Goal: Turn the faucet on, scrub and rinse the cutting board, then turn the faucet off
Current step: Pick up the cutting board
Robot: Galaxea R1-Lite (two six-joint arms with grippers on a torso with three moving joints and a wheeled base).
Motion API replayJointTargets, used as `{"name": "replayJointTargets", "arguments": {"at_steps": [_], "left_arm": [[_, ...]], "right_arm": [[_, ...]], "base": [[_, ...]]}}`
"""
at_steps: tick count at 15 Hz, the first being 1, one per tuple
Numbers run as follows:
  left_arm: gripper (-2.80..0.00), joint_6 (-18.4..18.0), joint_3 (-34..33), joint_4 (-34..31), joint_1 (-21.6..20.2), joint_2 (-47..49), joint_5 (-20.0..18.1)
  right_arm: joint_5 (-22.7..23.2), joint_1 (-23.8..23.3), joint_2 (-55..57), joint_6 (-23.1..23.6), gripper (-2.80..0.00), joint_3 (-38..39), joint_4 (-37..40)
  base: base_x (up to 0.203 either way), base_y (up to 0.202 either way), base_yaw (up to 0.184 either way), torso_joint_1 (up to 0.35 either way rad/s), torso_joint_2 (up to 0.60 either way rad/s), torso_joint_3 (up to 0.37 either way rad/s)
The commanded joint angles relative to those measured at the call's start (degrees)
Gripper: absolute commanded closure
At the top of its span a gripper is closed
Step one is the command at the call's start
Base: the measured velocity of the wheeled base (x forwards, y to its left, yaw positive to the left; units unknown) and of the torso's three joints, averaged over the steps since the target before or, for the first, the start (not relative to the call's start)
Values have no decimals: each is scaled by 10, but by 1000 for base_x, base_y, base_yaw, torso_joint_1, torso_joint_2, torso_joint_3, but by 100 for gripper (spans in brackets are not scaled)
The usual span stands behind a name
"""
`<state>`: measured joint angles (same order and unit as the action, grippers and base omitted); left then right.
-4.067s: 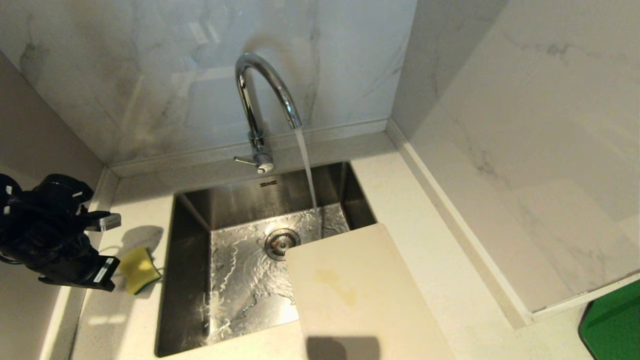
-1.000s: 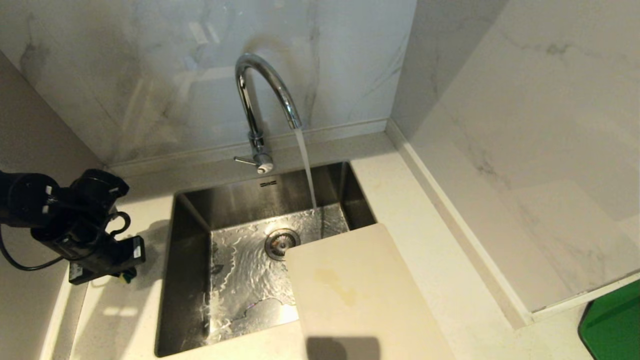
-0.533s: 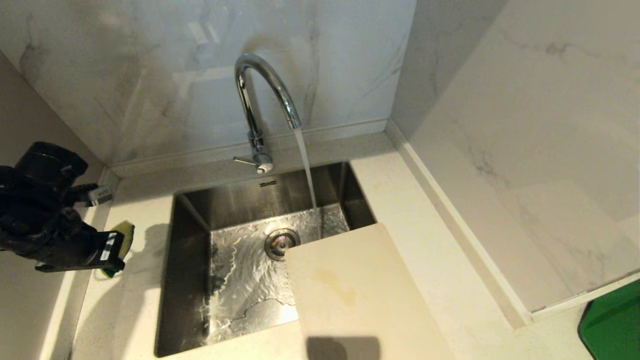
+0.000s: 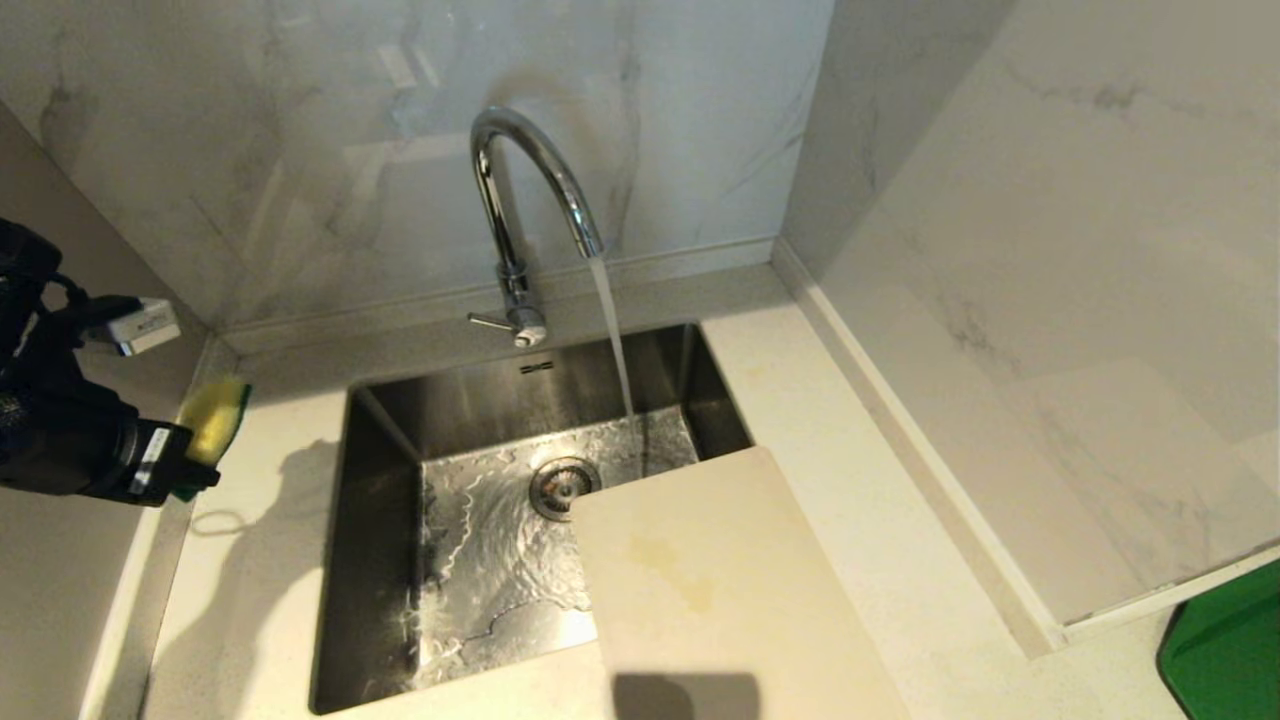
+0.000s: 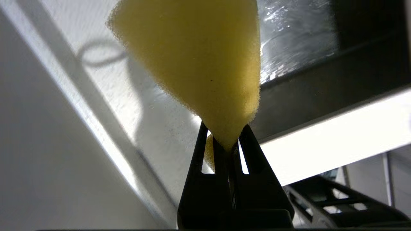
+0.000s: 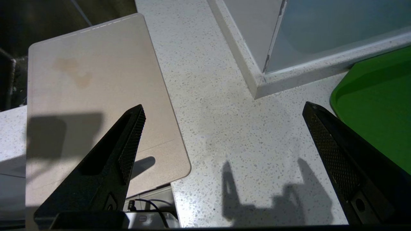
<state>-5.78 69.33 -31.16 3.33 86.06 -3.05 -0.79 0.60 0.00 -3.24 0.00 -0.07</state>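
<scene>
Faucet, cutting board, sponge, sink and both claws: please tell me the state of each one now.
faucet: on, water running into the sink.
cutting board: dry-looking, stained, lying partly over the sink's corner.
sponge: lifted off the counter, pinched.
sink: wet, water spreading over its floor.
left claw: shut on the sponge.
right claw: open, empty, above the counter.

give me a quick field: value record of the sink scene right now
faucet: running, stream falling into the sink
cutting board: lying on the counter, far corner over the sink, yellowish stain showing, not under the stream
sponge: yellow, lifted off the counter, left of the sink
left end effector: shut on the sponge
right end effector: open, empty, above the counter beside the board
</scene>
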Motion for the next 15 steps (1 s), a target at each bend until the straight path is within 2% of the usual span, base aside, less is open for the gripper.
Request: {"name": "replayJointTargets", "arguments": {"at_steps": [1, 3, 6, 10, 15], "left_arm": [[0, -8, -52, 24, 4, -81, -37], [0, -15, -121, 61, 7, -146, -48], [0, -11, -207, 87, 8, -236, -32], [0, 5, -303, 158, 8, -352, -20], [0, 6, -431, 183, 3, -492, 6]], "right_arm": [[0, 0, -1, 0, -280, 1, 0], [0, 0, -1, 0, -280, 1, 0], [0, 0, -1, 0, -280, 1, 0], [0, 0, -1, 0, -280, 1, 0], [0, 0, -1, 0, -280, 1, 0]], "base": [[0, 0, 0, 0, 0, 0], [0, 0, 0, 0, 0, 0], [0, 0, 0, 0, 0, 0], [0, 0, 0, 0, 0, 0], [0, 0, 0, 0, 0, 0]]}}
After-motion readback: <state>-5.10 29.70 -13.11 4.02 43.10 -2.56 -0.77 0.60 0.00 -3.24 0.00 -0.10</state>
